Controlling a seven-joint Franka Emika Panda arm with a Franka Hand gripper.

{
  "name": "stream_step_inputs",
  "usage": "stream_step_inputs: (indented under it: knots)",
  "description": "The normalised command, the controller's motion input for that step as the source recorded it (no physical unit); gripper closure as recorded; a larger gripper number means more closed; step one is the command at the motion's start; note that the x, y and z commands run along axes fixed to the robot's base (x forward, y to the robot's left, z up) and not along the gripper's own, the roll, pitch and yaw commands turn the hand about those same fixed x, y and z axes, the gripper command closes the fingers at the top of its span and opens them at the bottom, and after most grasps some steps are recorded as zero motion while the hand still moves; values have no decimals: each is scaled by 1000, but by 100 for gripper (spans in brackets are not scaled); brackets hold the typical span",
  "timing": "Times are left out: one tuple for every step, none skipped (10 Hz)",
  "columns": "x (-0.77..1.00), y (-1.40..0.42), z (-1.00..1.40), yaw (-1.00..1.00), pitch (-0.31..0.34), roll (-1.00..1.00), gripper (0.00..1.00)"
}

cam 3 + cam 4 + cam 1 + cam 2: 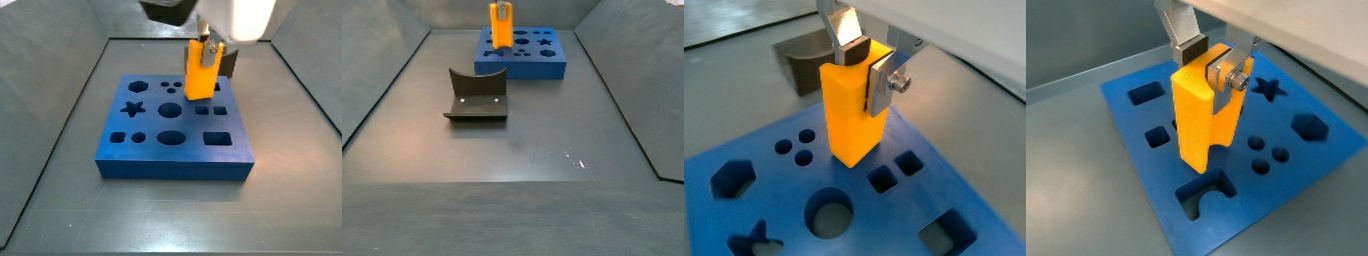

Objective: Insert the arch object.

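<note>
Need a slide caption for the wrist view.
Gripper holds the orange arch block upright above the blue board, near its arch-shaped hole.

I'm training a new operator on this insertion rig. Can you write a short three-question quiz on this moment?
1. True or false: the gripper holds the arch object upright above the blue board.
2. In a wrist view, which hole lies just under the arch object's notched end? A) star B) arch-shaped C) hexagon
3. Fill in: the dark grey block rests on the ____, apart from the board.

Key:
1. True.
2. B, the arch-shaped hole.
3. Floor.
</note>
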Motion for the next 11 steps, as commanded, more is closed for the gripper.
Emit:
stream_step_inputs:
  knots:
    - [320, 169, 6, -857, 0, -33, 100]
    - [426, 257, 9, -766, 0, -17, 100]
    - [411, 317, 0, -669, 0, -44, 100]
    - [360, 357, -40, -451, 0, -76, 100]
    - [277, 351, -74, -571, 0, -26, 100]
    - [103, 191, -3, -477, 0, 0, 100]
    - [0, 100, -97, -54, 0, -14, 100]
    - [-6, 80, -177, -26, -39, -3, 100]
    - [-106, 0, -306, 66, -19, -57, 100]
    - [-89, 0, -214, 191, -21, -76, 100]
    - [-77, -46, -157, 231, -11, -83, 100]
